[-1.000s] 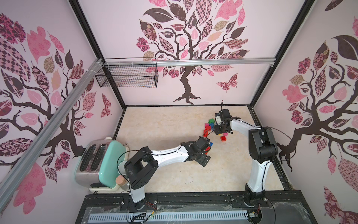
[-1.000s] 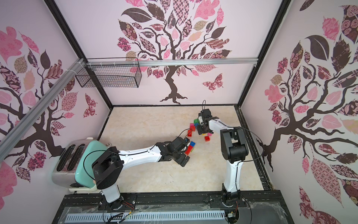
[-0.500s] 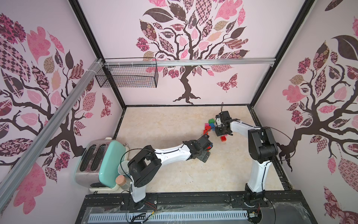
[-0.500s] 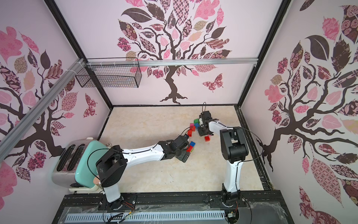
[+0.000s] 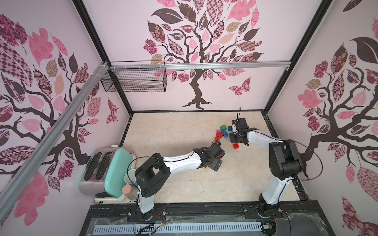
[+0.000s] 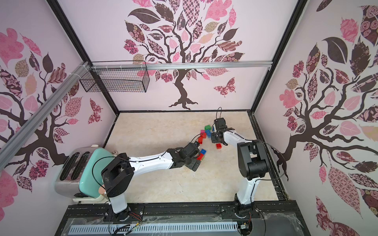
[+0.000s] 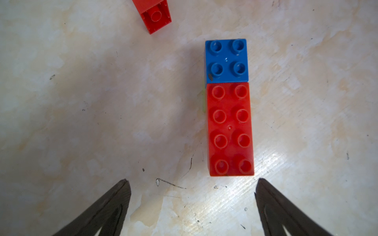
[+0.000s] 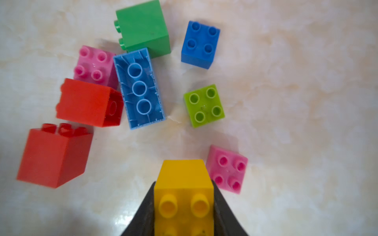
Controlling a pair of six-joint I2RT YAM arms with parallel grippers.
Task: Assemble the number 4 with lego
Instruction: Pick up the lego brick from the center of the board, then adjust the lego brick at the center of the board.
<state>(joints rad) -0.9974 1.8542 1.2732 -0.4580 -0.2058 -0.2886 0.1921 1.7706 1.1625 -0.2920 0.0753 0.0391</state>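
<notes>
My right gripper is shut on a yellow lego brick, its studs facing the camera; in a top view it hangs beside the loose pile. Under it lie green, blue, lime, two pink and two red bricks, plus an upturned long blue one. My left gripper is open just short of a long red brick joined end to end with a blue brick; both show in a top view.
A single red brick lies apart near the right arm. A mint toaster, a metal cup and a cork-topped jar stand at the front left. A wire basket hangs on the back wall.
The right gripper has closed on the yellow brick and risen a little. The left arm has shifted slightly and stays open.
</notes>
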